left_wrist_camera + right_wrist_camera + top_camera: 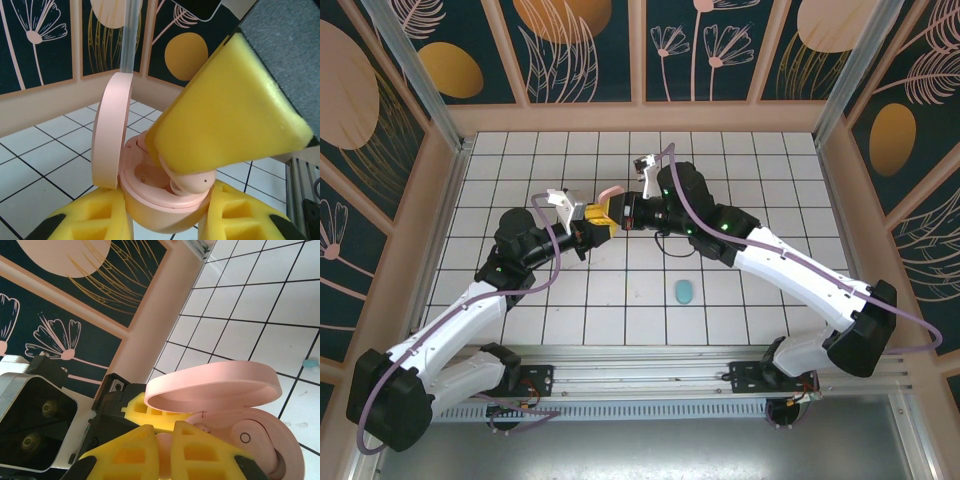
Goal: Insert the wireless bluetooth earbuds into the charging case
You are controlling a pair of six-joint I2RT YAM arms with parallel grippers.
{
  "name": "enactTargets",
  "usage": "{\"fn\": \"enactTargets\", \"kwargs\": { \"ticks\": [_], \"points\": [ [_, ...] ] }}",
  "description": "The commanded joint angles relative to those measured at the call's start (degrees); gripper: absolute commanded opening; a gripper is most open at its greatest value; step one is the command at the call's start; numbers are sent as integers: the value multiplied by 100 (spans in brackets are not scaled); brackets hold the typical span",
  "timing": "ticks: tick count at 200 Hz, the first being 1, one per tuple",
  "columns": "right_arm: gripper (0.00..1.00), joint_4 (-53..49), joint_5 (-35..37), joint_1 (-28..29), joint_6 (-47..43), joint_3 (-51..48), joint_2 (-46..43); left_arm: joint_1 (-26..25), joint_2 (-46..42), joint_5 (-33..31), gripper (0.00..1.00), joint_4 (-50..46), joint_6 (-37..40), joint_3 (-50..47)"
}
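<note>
Nearest my bases, a short way in from the front edge of the white-tiled table (520,325) and a little right of centre, a teal case (684,291) lies closed and alone, well apart from both claws.

Further in, around the middle of the table, my two claws meet above the tiles. My left claw (596,219) is clamped on the pink charging case (167,215), one yellow pad on each side of its rounded lower shell, so the case is held off the table. Its lid (111,131) stands open, nearly upright on the hinge at the left of the left wrist view. In the right wrist view the same lid (215,385) lies over the body like a flat oval ring.

My right claw (617,210) comes in from the right with its yellow fingers (225,110) pinched together on a pink earbud (194,183). The earbud's rounded end sits at the rim of the case's inner tray, touching it; I cannot tell whether it is fully seated in its socket. From my right wrist, the tips of the right claw (161,450) press close against the case with pink showing between them.

At the right edge of that view a small light blue thing (311,362) lies on the tiles, too cut off to name.

Beyond the claws the tiles run bare to the far edge, where the dark floral wall panels (590,50) rise.
</note>
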Motion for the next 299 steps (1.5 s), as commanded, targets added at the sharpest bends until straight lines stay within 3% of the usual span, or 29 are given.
{"fn": "enactTargets", "kwargs": {
  "ticks": [1, 94, 299],
  "points": [
    [9, -278, 111, 85, -29, 166, 104, 13, -66, -73, 0, 209, 82, 9],
    [18, -987, 763, 172, -148, 422, 159, 13, -128, -91, 0, 153, 86, -12],
    [30, -1994, 959, 197, -657, 1700, 685, 15, -146, -82, 0, 66, 104, -19]
  ]
}}
